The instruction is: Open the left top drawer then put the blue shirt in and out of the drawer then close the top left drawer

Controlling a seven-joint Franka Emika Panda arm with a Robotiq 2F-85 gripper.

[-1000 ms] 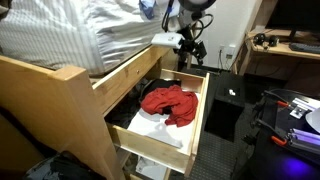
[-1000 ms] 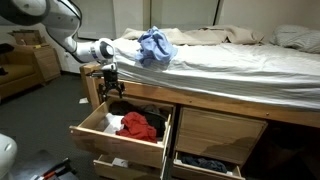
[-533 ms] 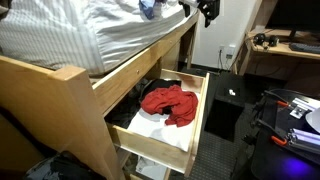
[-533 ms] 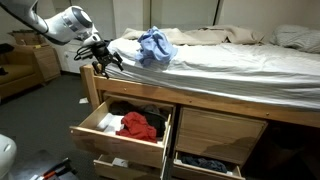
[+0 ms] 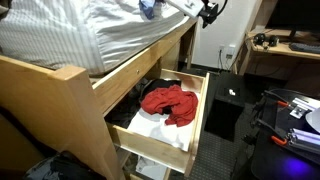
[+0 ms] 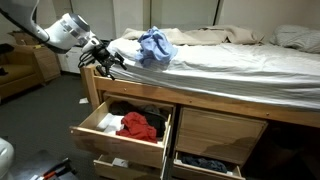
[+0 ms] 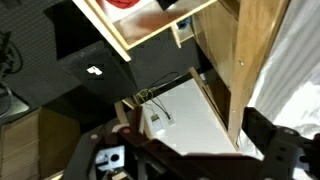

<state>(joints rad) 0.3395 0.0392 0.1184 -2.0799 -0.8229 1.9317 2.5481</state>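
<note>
The top left drawer (image 6: 122,128) stands pulled open in both exterior views (image 5: 192,125). A red cloth (image 6: 138,126) lies in it, over white and dark items (image 5: 168,103). The blue shirt (image 6: 155,45) lies crumpled on the bed near its end, and its edge shows in an exterior view (image 5: 148,8). My gripper (image 6: 108,63) hangs at mattress height beside the bed's end, left of the shirt and apart from it (image 5: 208,11). In the wrist view the gripper (image 7: 195,150) is open and empty, above the floor, with the drawer's corner (image 7: 150,35) at the top.
The drawer below the open one (image 6: 120,162) is also partly out. A lower right drawer (image 6: 205,163) shows dark clothes. A black cabinet (image 5: 225,105) stands beside the open drawer, with a desk (image 5: 285,50) behind it. A wooden dresser (image 6: 25,65) stands at the back.
My gripper has risen from just above the open drawer to mattress height by the bed's end. The drawer and the blue shirt have not moved.
</note>
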